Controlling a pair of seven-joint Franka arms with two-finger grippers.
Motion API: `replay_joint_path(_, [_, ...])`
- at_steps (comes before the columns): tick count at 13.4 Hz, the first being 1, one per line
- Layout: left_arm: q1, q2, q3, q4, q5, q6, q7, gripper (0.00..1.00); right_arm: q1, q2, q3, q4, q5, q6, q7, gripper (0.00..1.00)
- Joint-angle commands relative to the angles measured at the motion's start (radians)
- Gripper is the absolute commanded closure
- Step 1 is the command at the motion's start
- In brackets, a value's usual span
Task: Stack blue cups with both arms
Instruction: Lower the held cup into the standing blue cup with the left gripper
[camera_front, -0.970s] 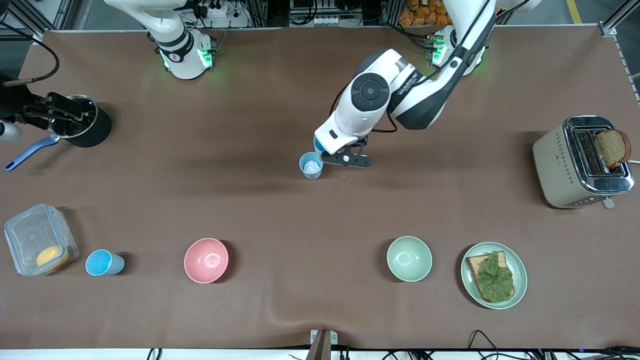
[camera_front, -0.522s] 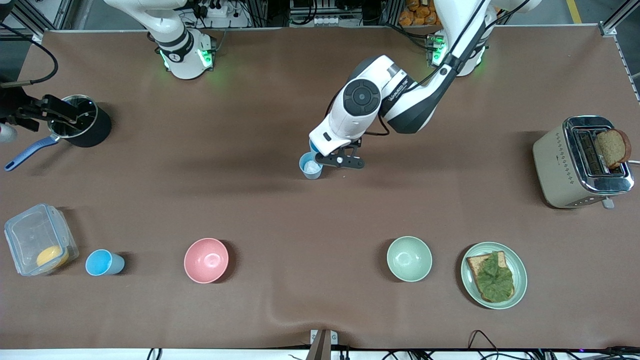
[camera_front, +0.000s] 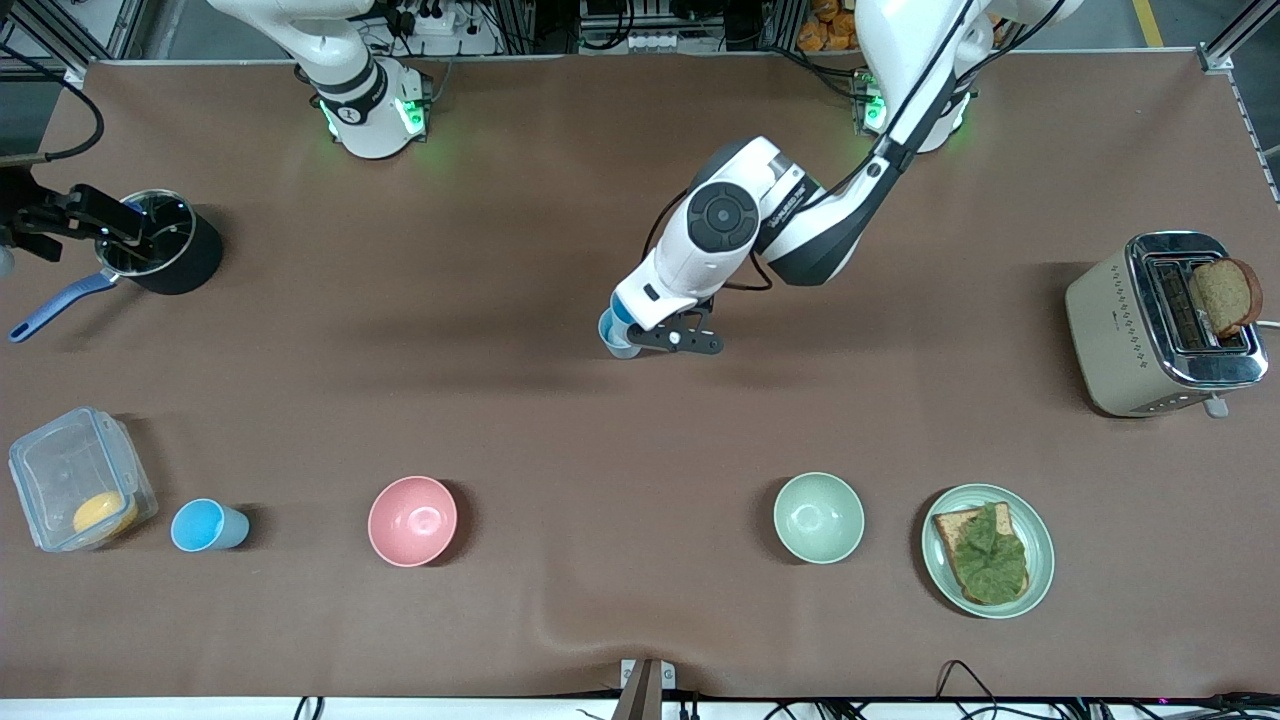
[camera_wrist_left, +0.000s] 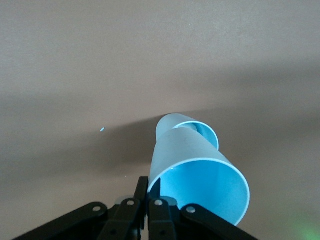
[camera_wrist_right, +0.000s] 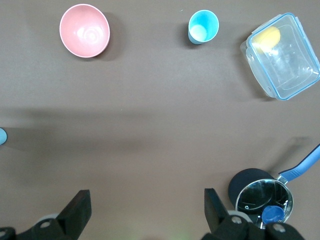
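Note:
My left gripper (camera_front: 634, 336) is shut on the rim of a blue cup (camera_wrist_left: 197, 172) and holds it tilted over the middle of the table. The held cup's narrow bottom sits at the mouth of a grey-blue cup (camera_wrist_left: 210, 135) that stands on the table (camera_front: 620, 351); I cannot tell how deep it is in. My left wrist hides most of both cups in the front view. A third, sky blue cup (camera_front: 205, 525) stands near the front edge toward the right arm's end (camera_wrist_right: 203, 26). My right gripper (camera_front: 100, 222) is open and empty (camera_wrist_right: 146, 210), up over the saucepan, and waits.
A black saucepan (camera_front: 165, 250) with a blue handle stands at the right arm's end. A clear lidded box (camera_front: 75, 480) is beside the sky blue cup. A pink bowl (camera_front: 412, 520), a pale green bowl (camera_front: 818, 517), a plate with toast (camera_front: 1035, 530) and a toaster (camera_front: 1160, 325) stand along the table.
My left gripper has carried the held cup over the standing cup, whose open mouth is now covered. My right gripper has drifted slightly toward the table's end.

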Motion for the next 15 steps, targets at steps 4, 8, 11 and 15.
replay_joint_path(4, [-0.014,0.054,0.001,0.065,0.02,0.004,0.009,1.0,-0.015,0.008,0.011,0.021,-0.013,-0.011,-0.003,0.0])
replay_joint_path(8, [-0.016,0.044,-0.002,0.064,0.02,0.003,-0.007,1.0,-0.015,0.008,0.011,0.021,-0.013,-0.011,-0.003,0.0])
replay_joint_path(11, [-0.033,0.045,-0.002,0.058,0.02,0.001,-0.008,1.0,-0.015,0.008,0.011,0.023,-0.015,-0.011,-0.004,0.0])
replay_joint_path(15, [-0.037,0.051,0.0,0.052,0.022,-0.006,-0.005,1.0,-0.014,0.007,0.011,0.023,-0.013,-0.012,-0.003,0.0])
